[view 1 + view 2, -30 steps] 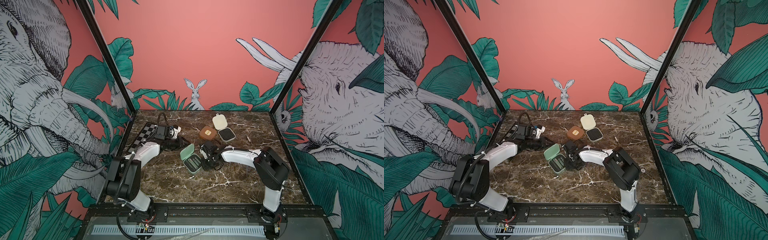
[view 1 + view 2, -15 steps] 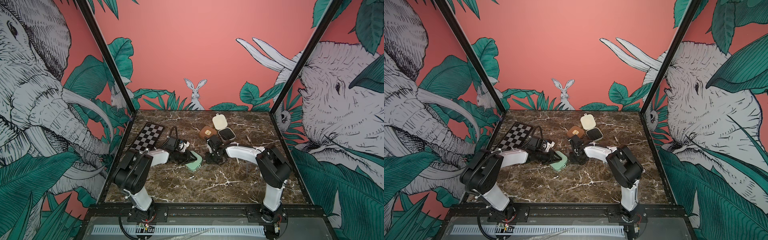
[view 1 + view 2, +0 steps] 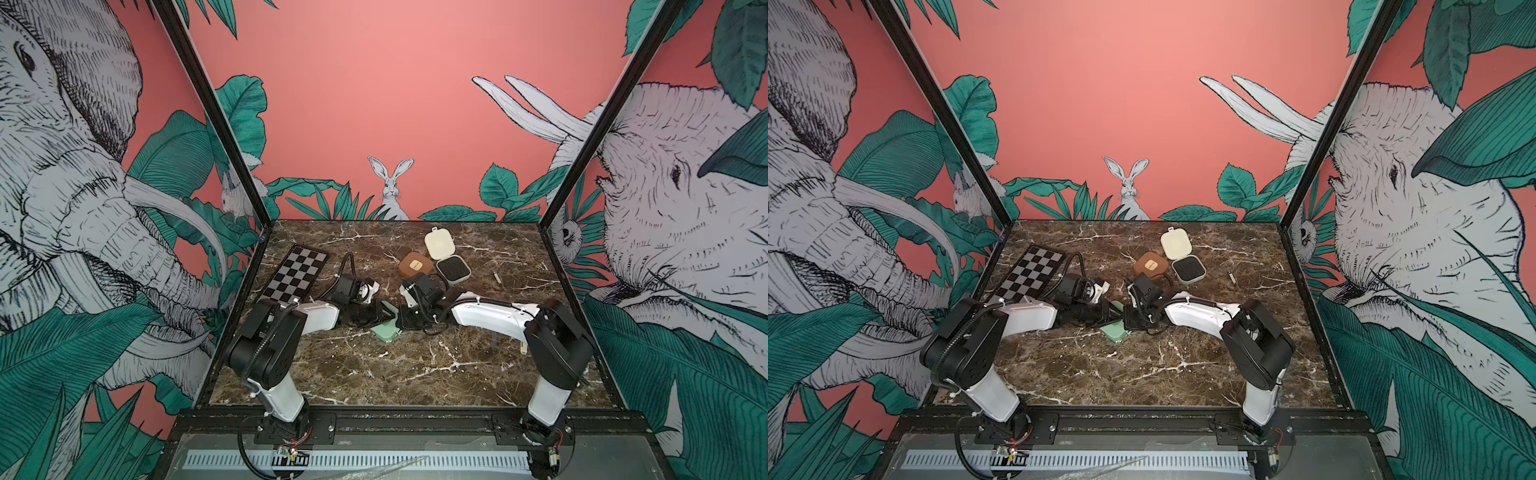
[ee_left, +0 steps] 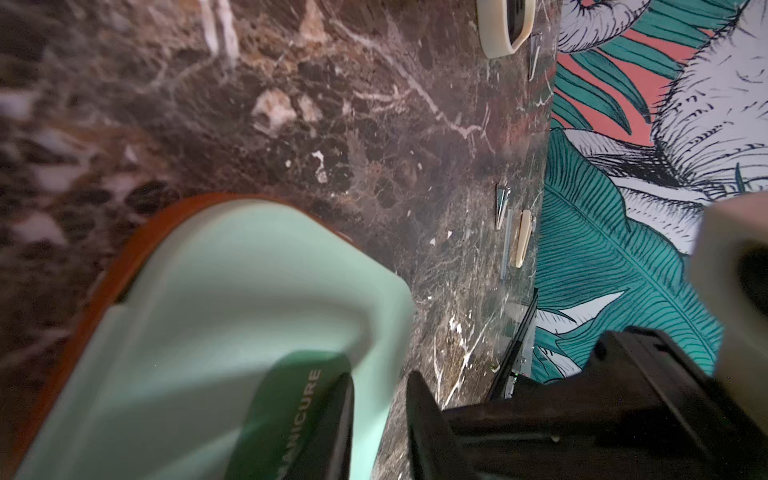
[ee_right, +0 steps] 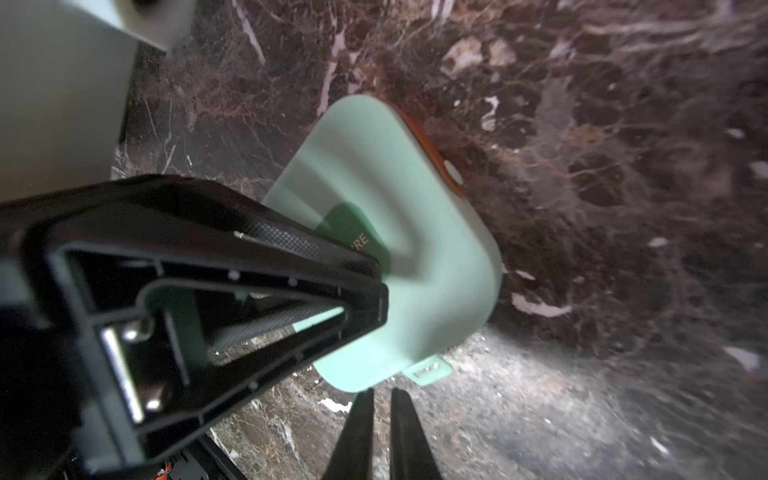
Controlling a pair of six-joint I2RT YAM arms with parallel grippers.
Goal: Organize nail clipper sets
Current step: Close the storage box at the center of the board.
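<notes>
left gripper [image 4: 380, 382] on closed mint case [image 3: 384, 330], frame ctr; can't tell if pinching. right gripper [image 5: 380, 399] nearly pressed together, empty.

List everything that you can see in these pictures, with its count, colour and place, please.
mint case: 1, mint green, closed, mid table between both grippers.
brown case: 1, brown, closed, behind the mint case.
cream case: 1, cream with black insert, open, beside the brown case.
tools: at least 3, silver and cream, loose toward the table's right edge.
checkerboard: 1, black and grey, far left.
table: 1, dark brown marble.
walls: 3, pink with animal prints, around the table.
arms: 2, white and black, reaching inward.
left gripper: 1, black, over the mint case's lid.
right gripper: 1, black, just beside the mint case.
</notes>
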